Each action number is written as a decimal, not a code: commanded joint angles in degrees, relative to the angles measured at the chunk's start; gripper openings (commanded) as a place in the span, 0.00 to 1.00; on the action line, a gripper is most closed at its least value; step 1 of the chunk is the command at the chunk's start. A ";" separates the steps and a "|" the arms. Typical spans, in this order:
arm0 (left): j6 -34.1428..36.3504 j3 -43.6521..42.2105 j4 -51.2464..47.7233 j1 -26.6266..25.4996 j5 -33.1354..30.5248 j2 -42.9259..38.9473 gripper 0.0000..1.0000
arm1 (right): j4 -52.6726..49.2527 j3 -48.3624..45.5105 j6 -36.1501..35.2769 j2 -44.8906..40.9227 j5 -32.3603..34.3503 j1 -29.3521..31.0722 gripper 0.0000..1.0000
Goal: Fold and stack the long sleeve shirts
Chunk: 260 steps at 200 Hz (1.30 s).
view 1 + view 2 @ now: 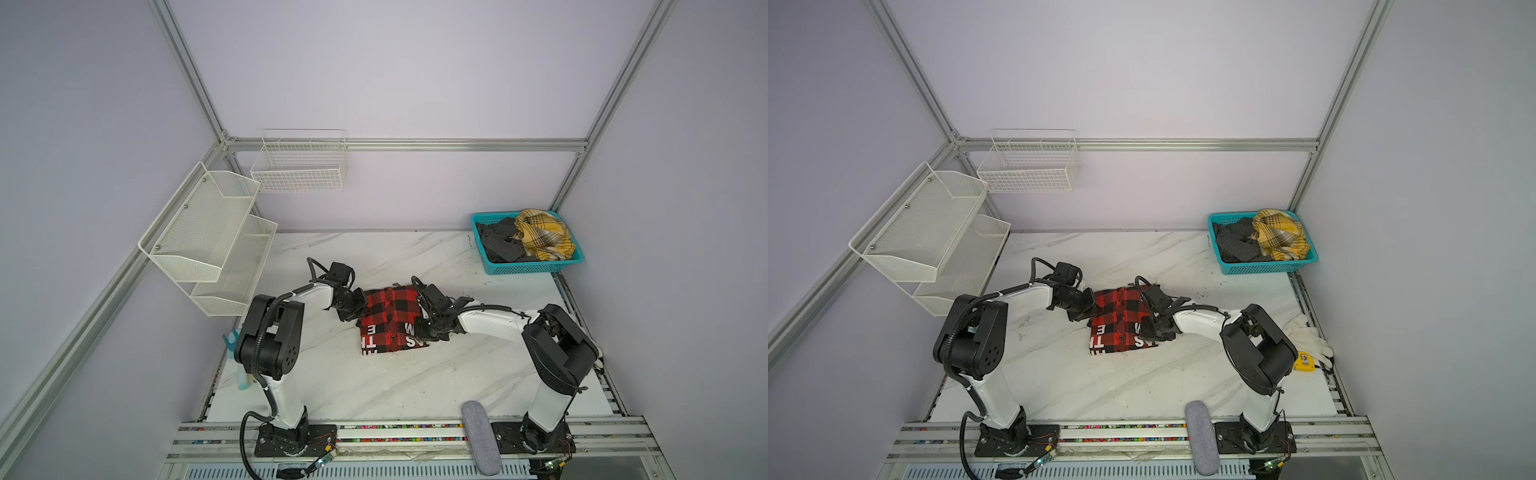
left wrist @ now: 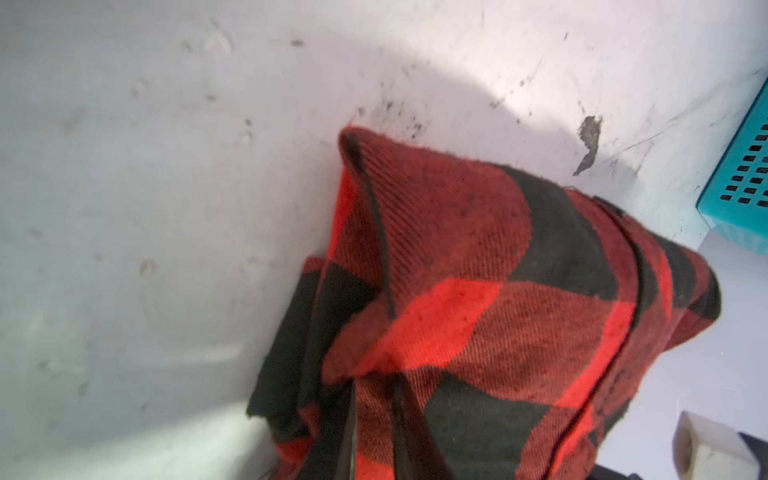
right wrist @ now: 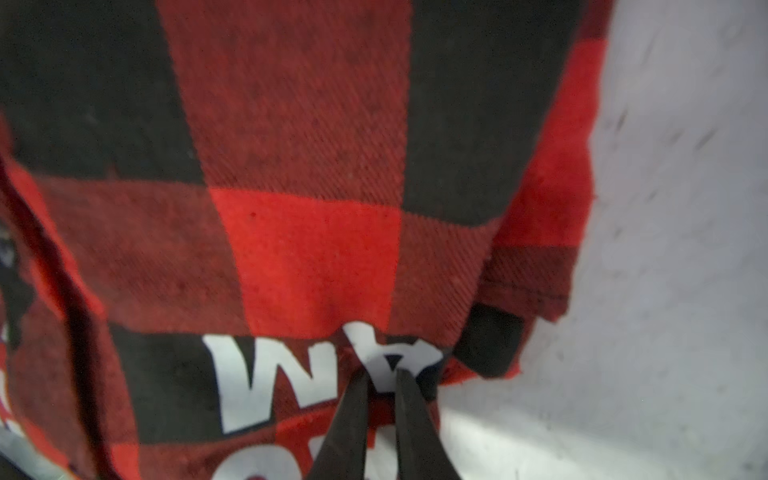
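Observation:
A red-and-black check long sleeve shirt (image 1: 390,320) (image 1: 1121,322) with white block letters lies partly folded in the middle of the marble table in both top views. My left gripper (image 1: 360,312) (image 1: 1091,316) is at the shirt's left edge. In the left wrist view it (image 2: 374,390) is shut on a bunched fold of the check cloth (image 2: 478,270). My right gripper (image 1: 420,328) (image 1: 1145,329) is at the shirt's right edge. In the right wrist view it (image 3: 382,376) pinches the lettered cloth (image 3: 311,249) near a corner.
A teal basket (image 1: 536,269) at the back right holds a yellow plaid garment (image 1: 544,232) and dark grey clothes (image 1: 498,243). White mesh shelves (image 1: 208,232) and a wire basket (image 1: 299,166) hang at the left. A grey pad (image 1: 480,436) lies on the front rail. White gloves (image 1: 1308,334) lie at the right edge.

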 commanded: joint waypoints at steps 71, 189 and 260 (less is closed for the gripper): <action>0.83 -1.21 -9.29 -0.43 -1.26 -17.25 0.32 | -12.36 8.71 2.95 -7.85 8.87 3.58 0.21; -7.04 -22.04 -1.84 -6.30 4.96 -20.06 0.09 | -2.17 6.00 7.00 -0.51 1.44 9.89 0.17; -7.43 -27.41 -1.06 -5.87 4.59 -22.13 0.08 | -2.07 4.80 8.39 0.87 1.81 9.91 0.15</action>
